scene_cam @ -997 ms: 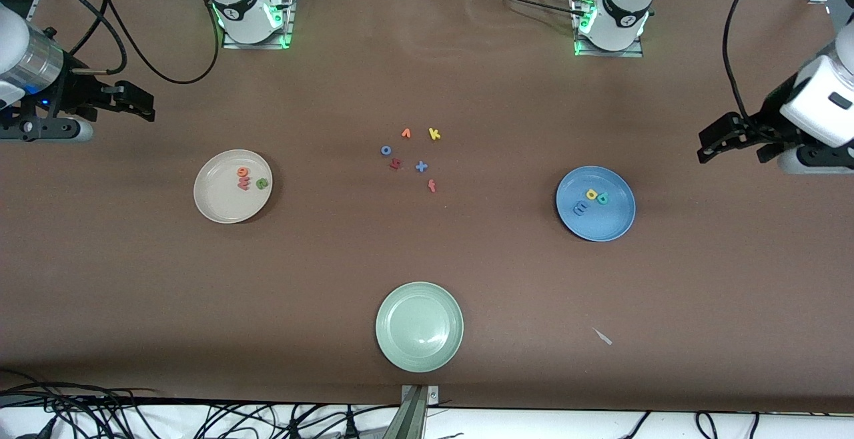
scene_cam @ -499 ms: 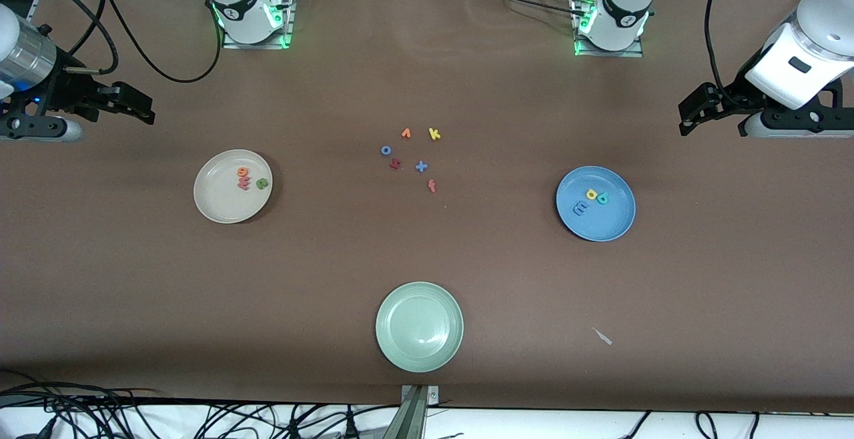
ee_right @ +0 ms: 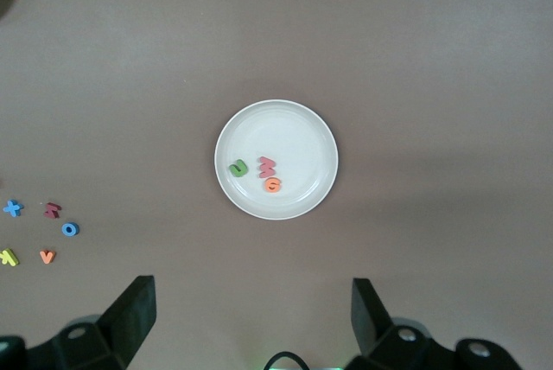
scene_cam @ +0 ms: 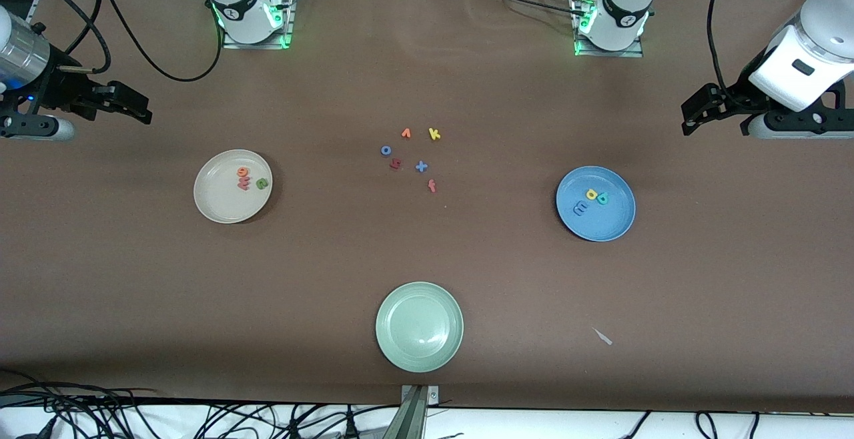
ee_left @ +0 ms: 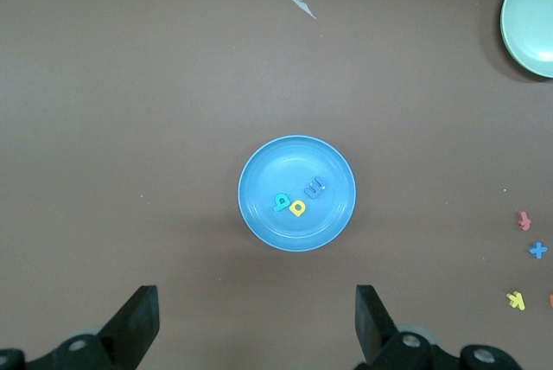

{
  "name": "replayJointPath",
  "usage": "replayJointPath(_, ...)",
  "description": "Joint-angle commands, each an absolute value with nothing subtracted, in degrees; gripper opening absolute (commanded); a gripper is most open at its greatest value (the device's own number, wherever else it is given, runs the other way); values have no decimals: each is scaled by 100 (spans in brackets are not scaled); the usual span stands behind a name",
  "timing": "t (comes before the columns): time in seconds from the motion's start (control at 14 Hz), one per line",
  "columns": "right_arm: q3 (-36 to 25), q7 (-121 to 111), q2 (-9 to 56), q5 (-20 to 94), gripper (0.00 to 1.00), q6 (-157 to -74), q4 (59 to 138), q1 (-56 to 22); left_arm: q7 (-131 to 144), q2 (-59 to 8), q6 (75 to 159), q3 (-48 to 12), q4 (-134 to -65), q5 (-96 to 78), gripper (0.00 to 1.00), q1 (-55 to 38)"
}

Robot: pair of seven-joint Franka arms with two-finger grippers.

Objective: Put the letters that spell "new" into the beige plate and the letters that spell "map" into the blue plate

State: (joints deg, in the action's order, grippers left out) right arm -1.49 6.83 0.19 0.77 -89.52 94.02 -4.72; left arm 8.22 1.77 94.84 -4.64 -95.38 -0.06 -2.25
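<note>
The brown tabletop point(scene_cam: 467, 259) carries three plates and a scatter of foam letters.

Arms: the left claw point(ee_left: 255, 322) hangs over bare tabletop at the left arm's end, its fingers point(ee_left: 138, 322) spread wide with nothing between them. The right claw point(ee_right: 251, 318) hangs over bare tabletop at the right arm's end, fingers point(ee_right: 134, 314) likewise spread wide and holding nothing.

Plates: the beige plate point(scene_cam: 217, 202) lies toward the right arm's end; the blue plate point(scene_cam: 610, 222) lies toward the left arm's end. A pale green plate point(scene_cam: 419, 327) sits between them, nearer the front camera.

Letters, beige plate: orange "e" point(scene_cam: 243, 172), pinkish-red "w" point(scene_cam: 243, 184) and green "n" point(scene_cam: 262, 183) lie close together in it.

Letters, blue plate: blue "m" point(scene_cam: 580, 208), yellow "a" point(scene_cam: 591, 194) and teal "p" point(scene_cam: 602, 198) lie close together in it.

Loose letters mid-tabletop, well apart from all plates: orange "v" point(scene_cam: 405, 133), yellow "y" point(scene_cam: 434, 134), blue "o" point(scene_cam: 385, 151), a dark red letter point(scene_cam: 395, 164), a blue cross-shaped piece point(scene_cam: 421, 167), red "f" point(scene_cam: 432, 186).

A small pale scrap point(scene_cam: 602, 336) lies near the tabletop's front edge.
</note>
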Motion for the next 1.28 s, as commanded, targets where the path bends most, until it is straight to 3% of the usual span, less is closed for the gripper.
replayJointPath(0.0,-79,450,-35,123,100,-8982,9448,-256,756,211,9413,-554,-9493,105,100,-106)
replayJointPath(1.21,-62,-44,53,-132,100,-9114,9439,-229,756,202,9088,-589,-9387,105,100,-79)
